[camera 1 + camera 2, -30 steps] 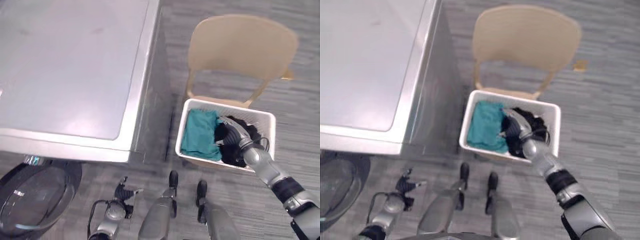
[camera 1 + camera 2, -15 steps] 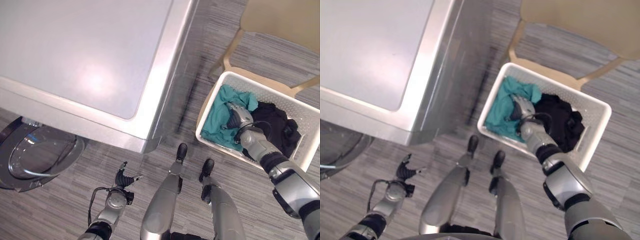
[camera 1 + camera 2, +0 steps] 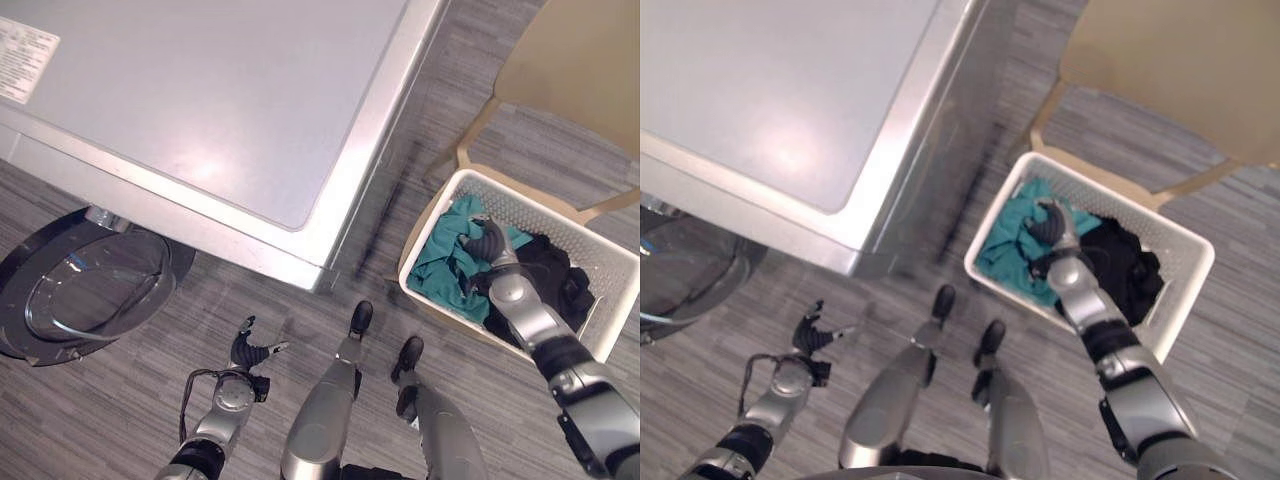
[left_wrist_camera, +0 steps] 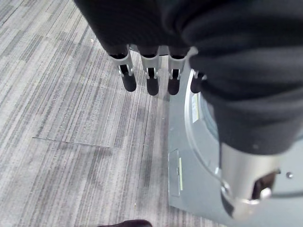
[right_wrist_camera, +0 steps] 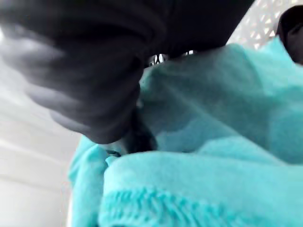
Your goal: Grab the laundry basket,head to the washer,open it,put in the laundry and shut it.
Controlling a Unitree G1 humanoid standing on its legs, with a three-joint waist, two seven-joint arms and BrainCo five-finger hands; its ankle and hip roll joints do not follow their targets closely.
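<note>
Right hand (image 3: 490,243) reaching down into the white laundry basket (image 3: 600,255), resting on the teal towel (image 3: 445,262) at its left half; thumb buried in the teal folds in the right wrist view, fingers hidden by the cloth, so cannot tell whether gripping or only pressing. Teal towel (image 5: 222,156) bunching up close against the hand's dark cover there, perforated white basket wall (image 5: 258,26) showing past it. Black garment (image 3: 550,285) lying in the basket's right half, just beside the towel and touching it. Basket sitting on the seat of a beige chair (image 3: 580,70), to the right of the washer (image 3: 220,100), slightly apart from its side panel.

Left hand (image 3: 250,352) hanging low at the near left above the grey striped floor (image 3: 90,420), holding nothing; fingers (image 4: 150,75) pointing straight down side by side in the left wrist view, relaxed, thumb apart. Round washer door (image 3: 95,290) standing swung open at the washer's front, near left, its glass bowl facing up; washer's front panel showing past the left hand's fingers in the wrist view.
</note>
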